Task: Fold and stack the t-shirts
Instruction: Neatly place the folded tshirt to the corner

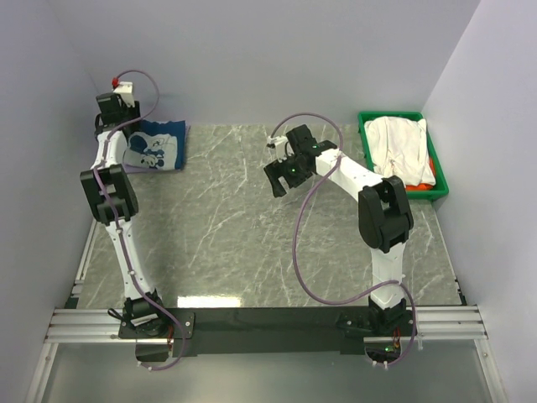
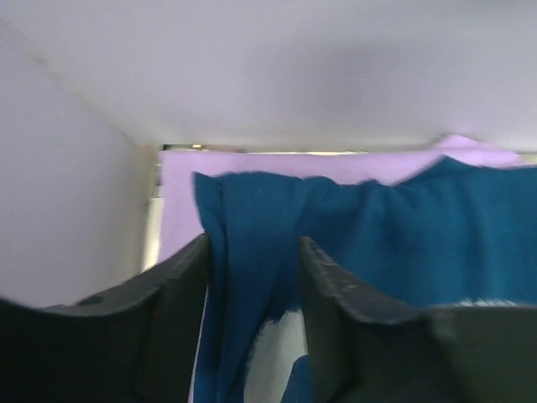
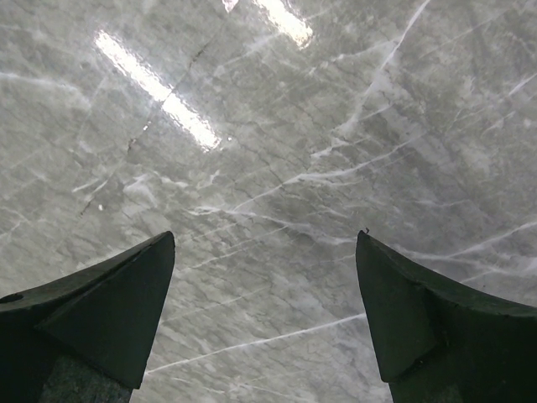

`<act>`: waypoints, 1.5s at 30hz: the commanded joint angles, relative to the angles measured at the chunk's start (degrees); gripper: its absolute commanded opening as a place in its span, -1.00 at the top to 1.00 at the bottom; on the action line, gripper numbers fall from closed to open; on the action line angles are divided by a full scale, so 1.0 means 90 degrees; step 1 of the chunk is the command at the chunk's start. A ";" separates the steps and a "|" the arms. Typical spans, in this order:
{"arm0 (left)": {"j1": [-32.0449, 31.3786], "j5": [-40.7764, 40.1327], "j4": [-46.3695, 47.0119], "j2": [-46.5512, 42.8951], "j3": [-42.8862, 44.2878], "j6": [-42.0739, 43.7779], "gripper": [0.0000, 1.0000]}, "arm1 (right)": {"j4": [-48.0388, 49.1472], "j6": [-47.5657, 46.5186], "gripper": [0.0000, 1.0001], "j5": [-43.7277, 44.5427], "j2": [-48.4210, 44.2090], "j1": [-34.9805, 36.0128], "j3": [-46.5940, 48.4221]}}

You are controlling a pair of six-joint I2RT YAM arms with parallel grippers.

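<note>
**Top external view.** The green bin [image 1: 366, 144] sits at the far right edge of the marble table [image 1: 226, 235]. It holds a crumpled white t-shirt [image 1: 401, 147], which fills most of it. An orange-red t-shirt [image 1: 429, 178] shows only as a strip under the white one at the bin's near end. The navy t-shirt [image 1: 158, 145] lies well apart from the bin, in the opposite far corner. Its white printed graphic faces up, too small to make out any lettering. The left gripper [image 1: 122, 117] is over the edge of that shirt farthest from the bin, and its jaws are hidden from this view. The right gripper [image 1: 275, 178] hangs between the bin and the navy shirt, nearer the bin, with its jaws parted.

**Left wrist view.** The left gripper [image 2: 253, 252] is about half open, with a bunched fold of the navy t-shirt [image 2: 403, 235] between its two dark fingers [image 2: 172, 285]. The cloth lies loose between them and its wrinkles run in toward the gap. A pale lavender t-shirt [image 2: 336, 164] lies flat beneath the navy one and shows past its far edge.

**Right wrist view.** The right gripper [image 3: 264, 243] is spread wide and holds nothing. Only the bare table [image 3: 277, 109] shows between and beyond its fingers [image 3: 117, 294].
</note>
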 commanded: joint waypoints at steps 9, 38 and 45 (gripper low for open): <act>0.0218 0.1328 0.0152 -0.1926 -0.1522 -0.0420 -0.01 | -0.0032 0.0038 -0.90 0.0041 -0.0504 -0.0219 -0.0060; 0.0463 0.1780 -0.1244 -0.3850 -0.3077 -0.0901 -0.99 | 0.0046 0.0000 -0.98 0.1093 -0.2349 -0.0981 -0.0997; -0.0962 0.0924 -0.2713 -0.5145 -0.3412 0.0197 -0.99 | -0.0052 -0.0089 -0.99 0.1806 -0.3626 -0.1040 -0.1388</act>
